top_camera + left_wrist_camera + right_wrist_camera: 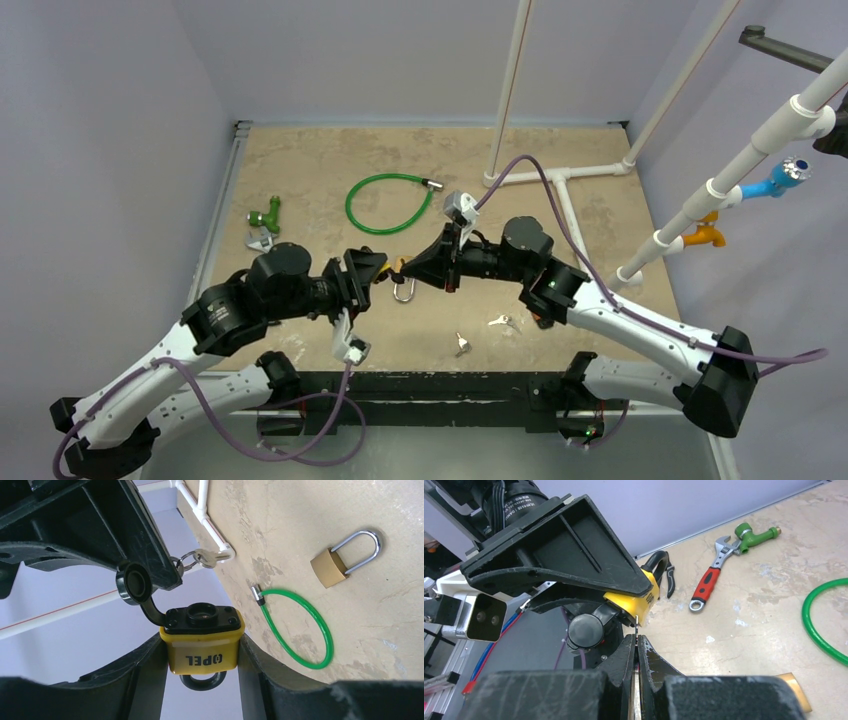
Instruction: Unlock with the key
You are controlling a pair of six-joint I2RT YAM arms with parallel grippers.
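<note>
Room: pale lilac walls close in a tan, stone-patterned bench (600,330).
Pipe frame: white PVC pipework (560,175) lies across the far right of the bench and rises slanting up the right side.
Arms: both reach in from the near edge and meet nose to nose above the middle of the bench.
Green cable (390,205): a loop lying flat beyond the claws, with its metal end at the right.
Wrench (708,582): red-handled and adjustable, far left, its head just beside a green hose nozzle (751,534).
Left claw (382,270): clamped on the sides of the yellow padlock (202,642). It holds it in the air with the keyhole end turned to the other claw. The black dust cap (131,582) hangs open on its strap.
Right claw (637,641): pinched shut on the key (637,622). Only a thin silver tip shows, right at the padlock's yellow edge. Whether it touches, I cannot tell.
Key ring (187,560): dangles beside the right claw with a spare key on it.
Brass padlock (345,560): shackle closed, lying on the bench below the claws.
Loose key (462,343): on the bench near the front edge, with a second loose key (503,321) close by.
</note>
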